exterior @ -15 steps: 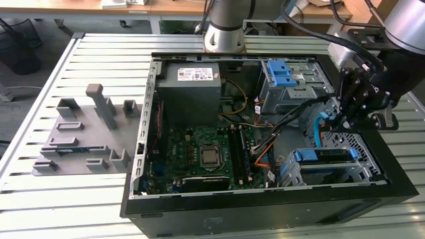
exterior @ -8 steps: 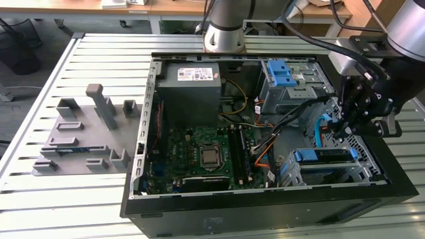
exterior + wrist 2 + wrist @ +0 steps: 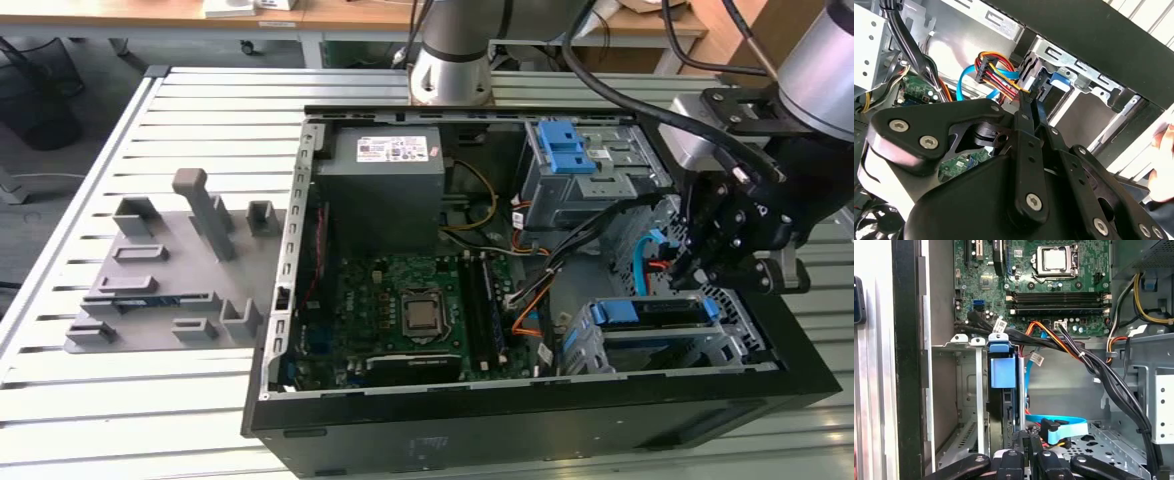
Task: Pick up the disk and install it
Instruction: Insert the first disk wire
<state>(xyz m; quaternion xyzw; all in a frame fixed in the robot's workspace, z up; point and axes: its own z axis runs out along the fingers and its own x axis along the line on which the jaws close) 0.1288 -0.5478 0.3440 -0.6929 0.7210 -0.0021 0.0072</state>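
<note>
Looks mostly done: the disk (image 3: 1002, 390) already sits on edge in the lower drive cage (image 3: 966, 390), with the hand (image 3: 1026, 452) clenched thin right behind its rear edge.

The computer case (image 3: 534, 400) lies open on the slatted table (image 3: 80, 400), with the fixture block (image 3: 167, 270) beside it toward the exterior view's left. Inside the case, the motherboard (image 3: 414, 305) occupies the middle — the power-supply box (image 3: 394, 175) sits just behind it. The upper drive cage (image 3: 587, 170) stands toward the exterior view's right of that box. The lower drive cage (image 3: 667, 335) sits at the near corner on that side; the disk (image 3: 1002, 390) stands edge-on in it. The gripper (image 3: 721, 255) hangs just above this cage — between the two cages.
</note>
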